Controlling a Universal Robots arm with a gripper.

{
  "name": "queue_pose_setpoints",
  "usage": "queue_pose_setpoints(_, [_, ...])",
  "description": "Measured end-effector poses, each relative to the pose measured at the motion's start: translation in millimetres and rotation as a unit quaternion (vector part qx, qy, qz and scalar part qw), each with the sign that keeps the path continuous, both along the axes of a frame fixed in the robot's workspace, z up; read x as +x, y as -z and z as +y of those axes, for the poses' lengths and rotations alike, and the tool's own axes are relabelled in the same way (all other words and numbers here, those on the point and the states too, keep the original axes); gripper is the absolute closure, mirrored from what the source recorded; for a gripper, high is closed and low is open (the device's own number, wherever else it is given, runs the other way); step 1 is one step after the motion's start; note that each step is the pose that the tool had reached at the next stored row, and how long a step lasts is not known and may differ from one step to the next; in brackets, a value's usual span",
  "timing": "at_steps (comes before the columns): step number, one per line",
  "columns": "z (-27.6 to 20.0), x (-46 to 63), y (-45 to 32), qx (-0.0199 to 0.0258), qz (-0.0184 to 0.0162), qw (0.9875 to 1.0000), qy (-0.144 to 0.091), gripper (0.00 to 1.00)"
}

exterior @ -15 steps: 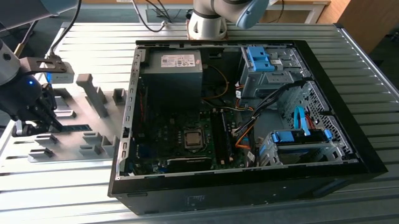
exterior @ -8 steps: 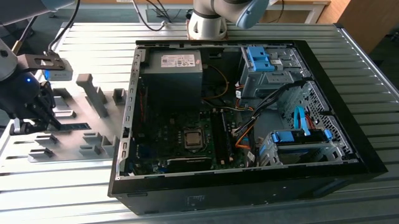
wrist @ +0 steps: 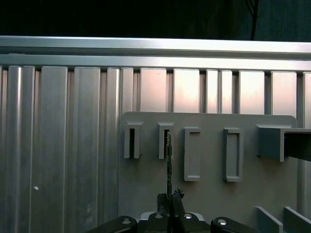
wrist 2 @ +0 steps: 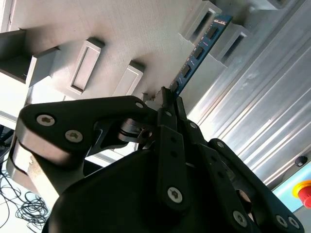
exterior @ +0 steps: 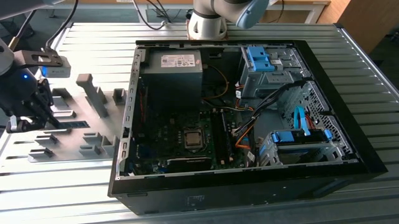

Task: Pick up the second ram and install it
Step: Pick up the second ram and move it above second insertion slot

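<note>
The memory stick (wrist 2: 198, 52) is clamped at its near end by the gripper (wrist 2: 168, 95), its far end free above the grey fixture plate (wrist 2: 237, 40).

Gripper (wrist 2: 170, 97) clamped second ram (wrist 2: 199, 52), whose far end hung free above grey fixture plate (wrist 2: 233, 41). Space above fixture plate (wrist: 209, 194) lay open. Case wall (exterior: 129, 116) rose just beside plate; cables (exterior: 249, 126) crowded the case interior.

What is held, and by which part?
The long, thin blue-green memory stick, pinched at one end by the black gripper; its other end is free above the grey fixture plate.
</note>
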State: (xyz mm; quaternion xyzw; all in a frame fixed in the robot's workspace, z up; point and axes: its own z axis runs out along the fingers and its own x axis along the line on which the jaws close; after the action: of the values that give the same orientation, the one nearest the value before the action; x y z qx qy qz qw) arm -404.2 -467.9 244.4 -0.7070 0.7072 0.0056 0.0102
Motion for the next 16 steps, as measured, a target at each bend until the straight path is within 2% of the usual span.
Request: queue_pose_setpoints(16, [0.0,0.0,-12.8,0.0,0.0,1.0,0.0,0.86])
